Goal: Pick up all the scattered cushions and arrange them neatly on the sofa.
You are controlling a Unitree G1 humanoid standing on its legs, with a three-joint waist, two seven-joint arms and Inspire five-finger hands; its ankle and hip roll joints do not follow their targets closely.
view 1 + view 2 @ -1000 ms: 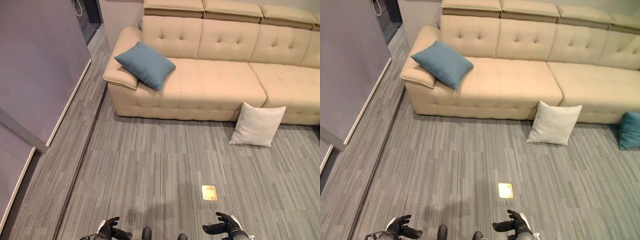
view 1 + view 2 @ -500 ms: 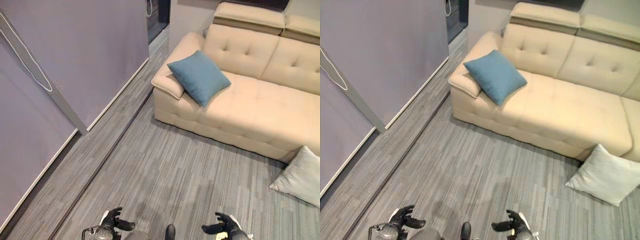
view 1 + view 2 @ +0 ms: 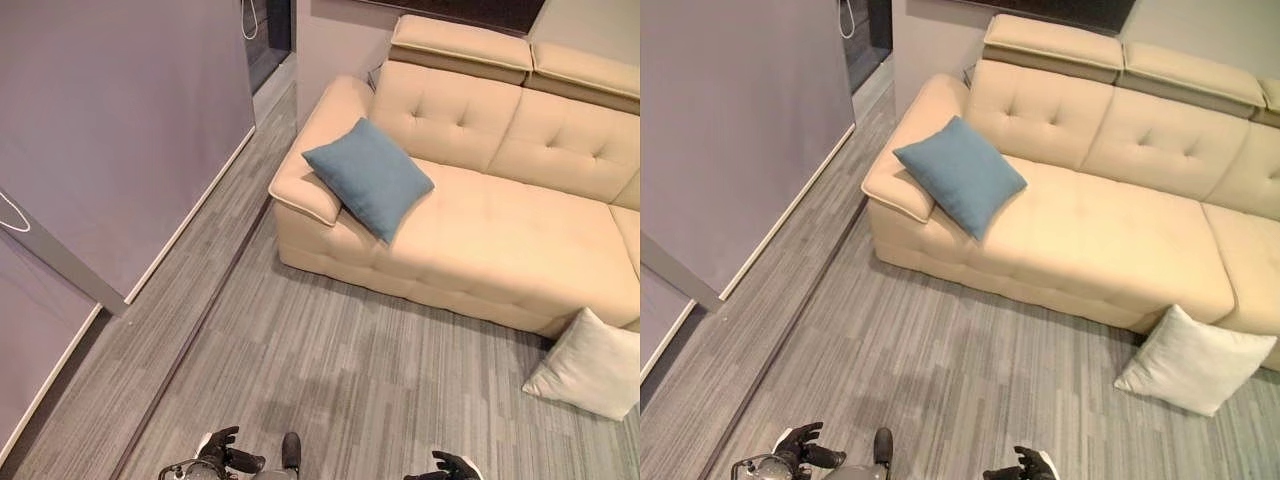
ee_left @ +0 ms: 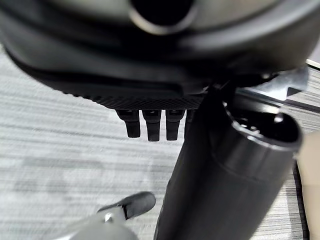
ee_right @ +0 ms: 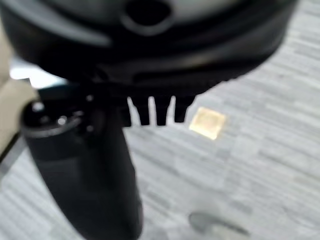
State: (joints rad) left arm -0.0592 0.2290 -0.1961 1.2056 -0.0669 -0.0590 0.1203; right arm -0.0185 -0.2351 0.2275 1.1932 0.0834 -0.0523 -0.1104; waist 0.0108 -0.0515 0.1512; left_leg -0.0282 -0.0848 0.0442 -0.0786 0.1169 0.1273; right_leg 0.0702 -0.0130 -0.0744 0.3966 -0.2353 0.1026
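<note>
The head camera has swung since half a second ago, so more of the sofa point(image 3: 1100, 230) and the whole white cushion point(image 3: 1193, 362) now show, while nothing in the room itself has moved. The blue cushion point(image 3: 960, 174) already leans on the sofa's seat against its armrest, and the white cushion lies on the grey floor point(image 3: 940, 380), touching the sofa's front. Both hands hang low and hold nothing, the left hand point(image 3: 222, 453) with relaxed fingers and the right hand point(image 3: 1032, 466) likewise. This looks like the approach step; next the robot likely needs to walk on toward the blue cushion and reach down with spread fingers.
</note>
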